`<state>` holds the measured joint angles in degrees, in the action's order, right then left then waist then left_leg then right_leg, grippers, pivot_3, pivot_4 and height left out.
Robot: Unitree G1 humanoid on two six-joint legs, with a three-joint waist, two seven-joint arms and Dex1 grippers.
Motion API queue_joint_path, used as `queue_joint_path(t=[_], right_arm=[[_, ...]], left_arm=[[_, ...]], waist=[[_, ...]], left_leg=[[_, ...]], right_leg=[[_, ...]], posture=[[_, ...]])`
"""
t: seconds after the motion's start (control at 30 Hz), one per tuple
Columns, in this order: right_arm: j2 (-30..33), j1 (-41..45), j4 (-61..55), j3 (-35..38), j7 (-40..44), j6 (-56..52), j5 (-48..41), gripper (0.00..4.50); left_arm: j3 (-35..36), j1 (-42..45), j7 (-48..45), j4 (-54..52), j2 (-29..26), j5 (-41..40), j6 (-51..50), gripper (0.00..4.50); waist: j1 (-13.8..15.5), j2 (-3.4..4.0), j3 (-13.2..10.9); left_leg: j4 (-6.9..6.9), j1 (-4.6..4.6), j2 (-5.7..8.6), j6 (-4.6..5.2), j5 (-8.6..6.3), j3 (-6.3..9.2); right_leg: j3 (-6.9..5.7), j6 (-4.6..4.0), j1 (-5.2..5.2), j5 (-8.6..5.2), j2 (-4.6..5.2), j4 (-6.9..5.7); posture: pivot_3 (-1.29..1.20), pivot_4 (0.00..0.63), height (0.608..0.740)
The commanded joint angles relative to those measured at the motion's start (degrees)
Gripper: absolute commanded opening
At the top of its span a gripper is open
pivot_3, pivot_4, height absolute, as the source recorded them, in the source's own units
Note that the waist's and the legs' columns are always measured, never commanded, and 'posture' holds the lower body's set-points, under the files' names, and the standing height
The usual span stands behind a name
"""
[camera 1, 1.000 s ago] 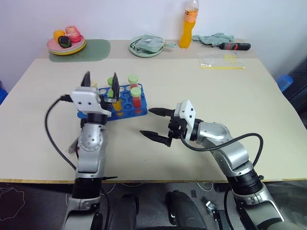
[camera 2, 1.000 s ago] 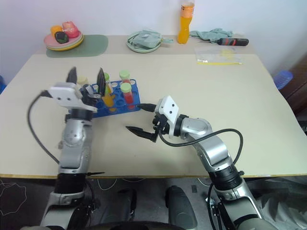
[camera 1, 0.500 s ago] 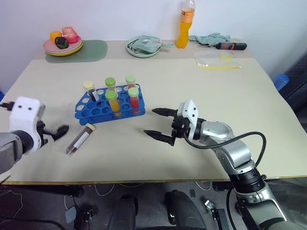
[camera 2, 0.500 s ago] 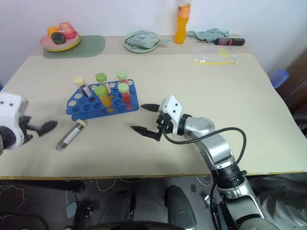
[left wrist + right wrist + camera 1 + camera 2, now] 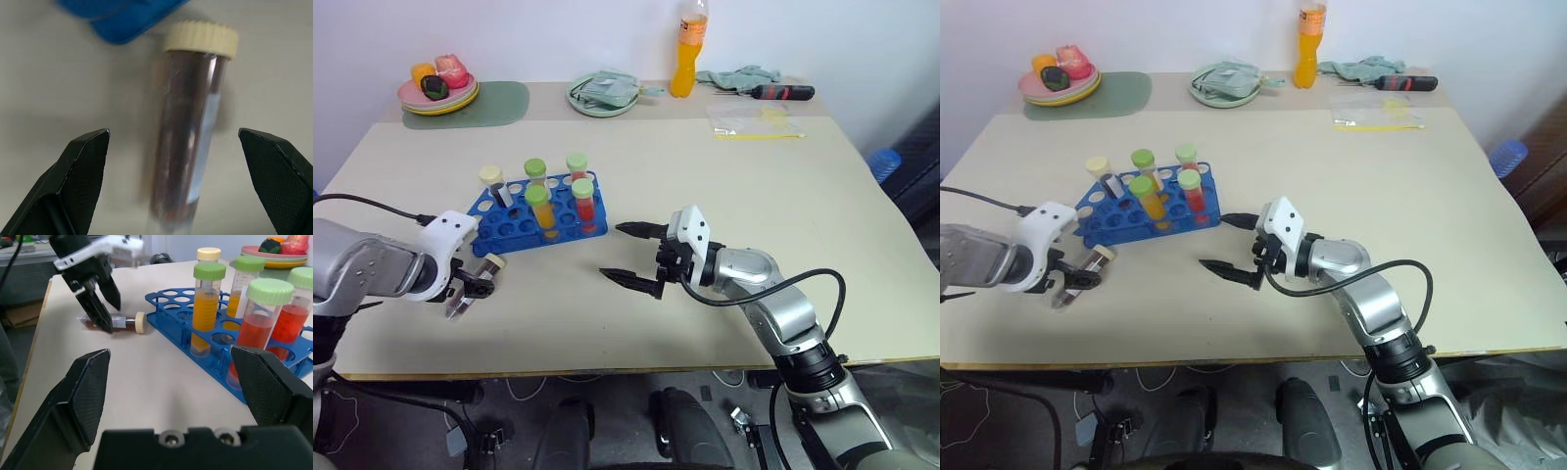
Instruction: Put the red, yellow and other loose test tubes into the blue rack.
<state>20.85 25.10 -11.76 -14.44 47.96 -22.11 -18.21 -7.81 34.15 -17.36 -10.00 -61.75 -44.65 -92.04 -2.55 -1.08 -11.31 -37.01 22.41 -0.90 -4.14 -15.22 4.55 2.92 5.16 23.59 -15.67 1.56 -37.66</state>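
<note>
Left eye view: five racked tubes [image 5: 536, 201], one loose tube [image 5: 188, 132].

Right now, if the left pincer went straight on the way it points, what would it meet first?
Most likely the brown tube with the cream cap, lying on the table between the open fingers of the left pincer.

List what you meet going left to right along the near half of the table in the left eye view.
Left gripper, open over the brown tube lying on the table → blue rack with its upright tubes → right gripper, open and empty.
</note>
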Motion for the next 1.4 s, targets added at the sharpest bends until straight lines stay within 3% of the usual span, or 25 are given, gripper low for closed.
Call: queue_joint_path(t=[0.03, 0.17, 0.2, 0.3, 0.4, 0.57, 0.67, 0.7, 0.8, 0.93, 1.2, 1.4], right_arm=[[-0.3, -0.8, -3.9, 0.5, -1.1, 0.4, -0.1, 4.35], [-0.1, -1.6, -5.0, 0.3, -1.7, 0.1, -0.2, 4.35], [0.0, -1.7, -5.2, 0.3, -1.8, 0.0, -0.2, 4.35], [0.3, -1.7, -5.4, 0.5, -1.8, -0.1, -0.3, 4.35], [0.8, -1.7, -5.4, 0.6, -1.5, 0.0, -0.4, 4.35], [0.8, -1.3, -5.2, 1.0, -1.1, -0.2, -0.8, 4.35], [0.8, -0.9, -4.7, 1.3, -0.7, -0.3, -1.1, 4.35], [0.8, -0.8, -4.4, 1.3, -0.5, -0.2, -1.1, 4.35], [0.4, 0.5, -2.8, 0.5, 0.6, 0.5, -0.7, 4.35], [-0.6, 2.0, -1.1, -0.4, 1.5, 1.2, -0.2, 4.35], [-0.6, 2.0, -1.3, -0.1, 1.0, 1.4, 0.1, 4.35], [-0.4, 1.2, -2.5, 0.2, -0.3, 0.9, 0.0, 4.35]], left_arm=[[-3.3, 2.8, -3.2, 1.5, -1.0, 3.2, -0.1, 3.05], [-5.0, 2.9, -6.9, -0.1, -2.3, 5.0, 2.7, 0.94], [-5.1, 2.4, -8.0, -1.4, -3.0, 5.3, 3.6, 0.78], [-0.2, -4.7, -13.9, -8.4, -7.1, 5.6, 13.1, 0.78], [13.6, -18.7, -17.4, -14.9, -5.7, 10.8, 33.6, 0.78], [35.6, -34.5, -18.6, -22.1, 10.3, 11.2, 53.2, 0.78], [40.2, -31.1, -6.6, -21.7, 22.8, 7.5, 52.2, 0.78], [40.5, -29.1, -3.1, -21.3, 26.0, 7.4, 52.0, 0.78], [32.9, -26.0, 6.8, -20.8, 34.2, 22.4, 64.7, 0.78], [23.4, -24.4, 11.9, -13.7, 39.9, 35.3, 78.2, 0.78], [18.9, -22.6, 13.0, -0.1, 46.1, 39.4, 89.8, 0.78], [18.3, -21.7, 11.1, 4.9, 46.6, 39.3, 93.2, 0.78]], waist=[[0.0, 0.0, 0.0], [0.0, 0.0, 0.0], [0.0, 0.0, 0.0], [-0.1, 0.0, 0.0], [0.0, 0.04, 0.0], [0.4, 0.02, 0.0], [1.0, 0.06, 0.0], [1.3, -0.04, 0.0], [1.7, -0.11, 0.1], [1.8, -0.11, 0.1], [1.6, -0.09, 0.1], [1.6, -0.09, 0.1]], left_leg=[[0.01, 0.01, 0.0, 0.0, 0.0, -0.01], [0.0, 0.03, 0.0, 0.0, 0.0, -0.04], [0.0, 0.03, 0.0, 0.0, 0.0, -0.04], [0.02, 0.04, -0.01, 0.0, 0.0, -0.07], [0.07, 0.04, -0.03, 0.0, 0.0, -0.18], [0.03, 0.1, -0.05, 0.0, 0.0, -0.21], [-0.01, 0.04, -0.04, 0.01, 0.0, -0.18], [-0.07, 0.0, -0.02, 0.01, 0.0, -0.15], [-0.18, -0.04, -0.01, 0.01, 0.0, -0.07], [-0.14, -0.04, 0.03, 0.01, 0.0, -0.09], [-0.09, -0.03, 0.01, 0.02, -0.01, -0.09], [-0.11, -0.03, 0.01, 0.02, -0.01, -0.08]], right_leg=[[0.01, 0.0, 0.03, 0.0, -0.01, -0.01], [0.04, 0.0, 0.06, 0.0, 0.0, -0.04], [0.04, 0.0, 0.06, 0.0, 0.0, -0.04], [0.08, 0.0, 0.09, 0.0, 0.01, -0.03], [0.16, -0.03, 0.18, -0.02, 0.08, -0.04], [0.13, -0.09, 0.19, -0.04, 0.13, 0.01], [0.1, -0.07, 0.03, -0.03, 0.14, 0.08], [0.09, -0.05, -0.04, -0.02, 0.14, 0.07], [0.05, 0.03, -0.17, 0.03, 0.09, 0.09], [0.06, 0.06, -0.18, 0.06, 0.11, 0.13], [0.05, 0.04, -0.12, 0.07, 0.07, 0.12], [0.05, 0.05, -0.14, 0.07, 0.08, 0.12]], posture=[[0.0, 0.15, 0.74], [0.0, 0.15, 0.74], [0.0, 0.15, 0.74], [0.0, 0.15, 0.74], [0.0, 0.15, 0.74], [0.0, 0.15, 0.74], [0.0, 0.15, 0.74], [0.0, 0.15, 0.74], [0.0, 0.15, 0.74], [0.0, 0.15, 0.74], [0.0, 0.15, 0.74], [0.0, 0.15, 0.74]])
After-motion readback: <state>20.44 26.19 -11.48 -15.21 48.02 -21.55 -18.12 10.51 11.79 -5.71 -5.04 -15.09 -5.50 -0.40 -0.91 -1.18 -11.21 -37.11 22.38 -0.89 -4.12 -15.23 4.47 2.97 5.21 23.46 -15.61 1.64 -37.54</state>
